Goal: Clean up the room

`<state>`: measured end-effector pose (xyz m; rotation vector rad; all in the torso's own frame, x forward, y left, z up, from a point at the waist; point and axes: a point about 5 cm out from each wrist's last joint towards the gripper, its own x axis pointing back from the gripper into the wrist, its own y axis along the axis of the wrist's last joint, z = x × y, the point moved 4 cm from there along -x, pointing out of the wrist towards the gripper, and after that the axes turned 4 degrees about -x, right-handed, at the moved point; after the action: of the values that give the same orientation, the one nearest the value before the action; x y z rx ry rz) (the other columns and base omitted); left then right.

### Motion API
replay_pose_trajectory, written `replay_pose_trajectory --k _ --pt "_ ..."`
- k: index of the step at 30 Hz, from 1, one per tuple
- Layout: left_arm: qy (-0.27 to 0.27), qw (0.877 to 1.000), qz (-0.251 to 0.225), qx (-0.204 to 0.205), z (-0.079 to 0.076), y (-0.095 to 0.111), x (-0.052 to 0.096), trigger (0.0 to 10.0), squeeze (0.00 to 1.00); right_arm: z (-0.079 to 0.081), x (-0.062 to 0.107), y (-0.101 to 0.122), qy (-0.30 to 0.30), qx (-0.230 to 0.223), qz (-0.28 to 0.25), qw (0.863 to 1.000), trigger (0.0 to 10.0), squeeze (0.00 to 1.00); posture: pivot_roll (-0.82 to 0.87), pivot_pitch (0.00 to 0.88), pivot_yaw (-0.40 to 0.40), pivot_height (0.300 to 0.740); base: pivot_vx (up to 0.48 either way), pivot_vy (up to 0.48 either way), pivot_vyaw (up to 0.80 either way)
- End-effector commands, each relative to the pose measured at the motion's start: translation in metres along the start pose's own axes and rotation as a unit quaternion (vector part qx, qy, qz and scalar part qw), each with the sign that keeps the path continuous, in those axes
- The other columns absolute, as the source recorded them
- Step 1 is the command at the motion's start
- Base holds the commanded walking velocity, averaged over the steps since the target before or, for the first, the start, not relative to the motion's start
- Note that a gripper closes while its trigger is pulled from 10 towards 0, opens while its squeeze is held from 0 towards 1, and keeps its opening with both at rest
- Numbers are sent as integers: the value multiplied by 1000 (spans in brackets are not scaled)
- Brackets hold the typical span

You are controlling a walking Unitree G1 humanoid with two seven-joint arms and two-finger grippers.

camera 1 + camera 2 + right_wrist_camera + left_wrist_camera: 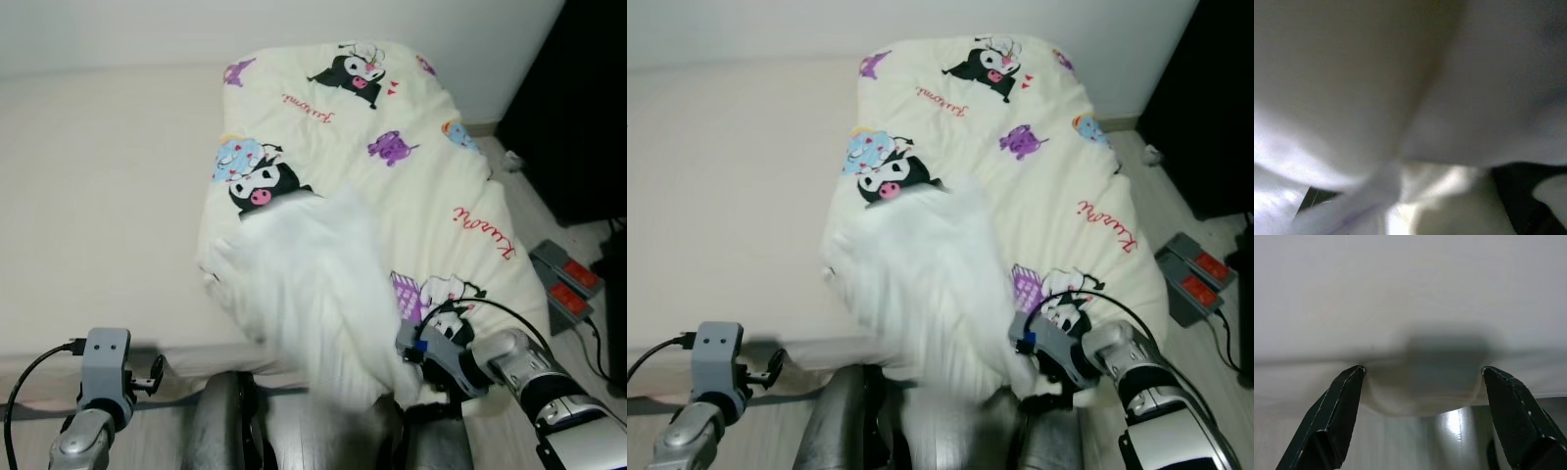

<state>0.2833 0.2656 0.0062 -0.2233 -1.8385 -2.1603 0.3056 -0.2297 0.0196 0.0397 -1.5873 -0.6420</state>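
Cartoon-print quilt [392, 166] spread over the bed [98, 196] at frame centre, blurred white underside folded over at its lower edge, right gripper [416, 367] buried in cloth, fingers' state untellable, left gripper [1420, 382] spread open at mattress edge, lower left

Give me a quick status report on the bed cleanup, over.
Left gripper open, idle at mattress edge. Right gripper buried in the blurred white folded-over underside of the cartoon-print quilt; grip unconfirmed. Foot pedals on the floor beside the bed.
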Motion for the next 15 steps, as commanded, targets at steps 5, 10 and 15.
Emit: replay_pose_trajectory --k 5,10,15 --pt "-7 999 38 5 -8 -22 7 10000 0 10 2 -59 -16 -41 107 993 10000 0 126 252 26 535 0 0 0" --pt "-13 999 39 7 -14 -23 6 10000 0 -13 11 -39 -106 -57 22 992 10000 0 122 250 23 535 0 0 0" --pt "-16 999 38 8 -18 -23 5 10000 0 -28 24 8 -127 -137 -185 965 10000 0 118 246 21 535 0 0 0"
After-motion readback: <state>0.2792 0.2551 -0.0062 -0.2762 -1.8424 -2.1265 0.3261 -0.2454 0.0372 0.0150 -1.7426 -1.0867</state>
